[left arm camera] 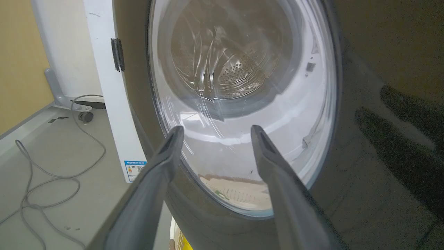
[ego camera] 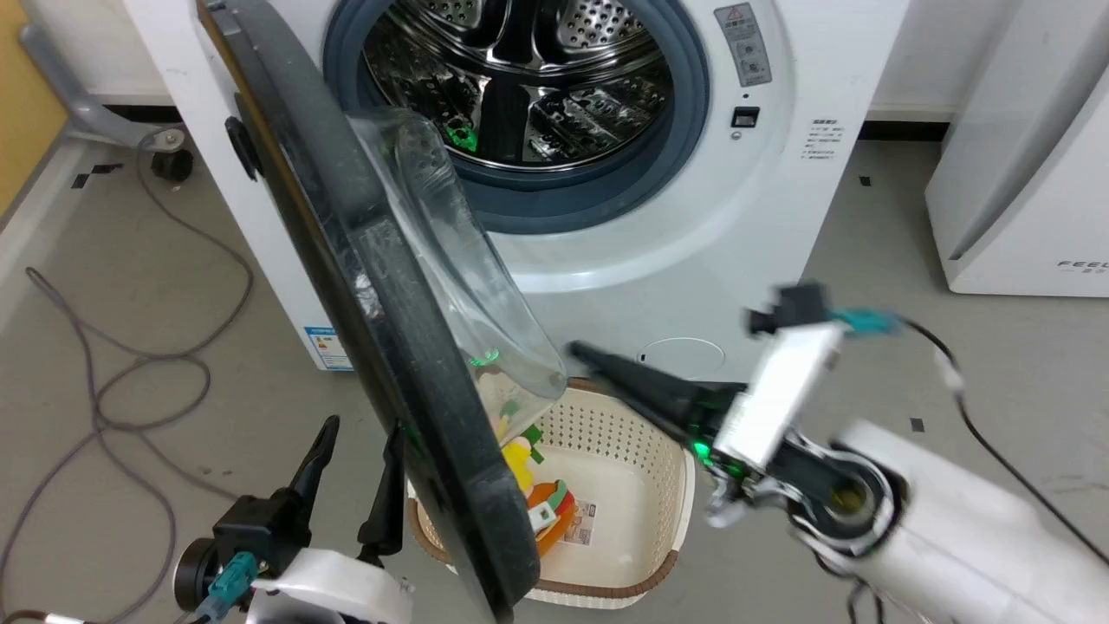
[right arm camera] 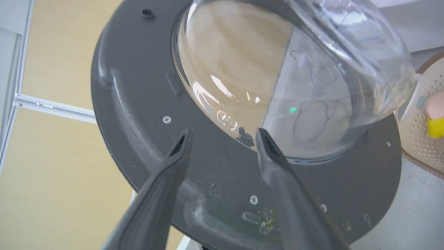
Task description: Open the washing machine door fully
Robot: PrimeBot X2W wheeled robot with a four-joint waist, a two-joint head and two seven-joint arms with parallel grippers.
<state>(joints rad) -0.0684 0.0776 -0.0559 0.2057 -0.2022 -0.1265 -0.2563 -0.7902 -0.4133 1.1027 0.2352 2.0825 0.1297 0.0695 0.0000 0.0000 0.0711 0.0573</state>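
Left tool (left arm camera: 216, 128) spread, empty | right tool (right arm camera: 224, 132) spread, empty | washing machine door (ego camera: 381, 286) half-open

The left gripper (ego camera: 362, 431) points upward, its fingers spread apart and empty. The right gripper (ego camera: 579, 351) reaches leftward from its pale forearm (ego camera: 953, 537), fingers parted too.

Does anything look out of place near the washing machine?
A cream basket of colourful items sits right under the part-open washing machine door, and a grey cable sprawls loose at left.
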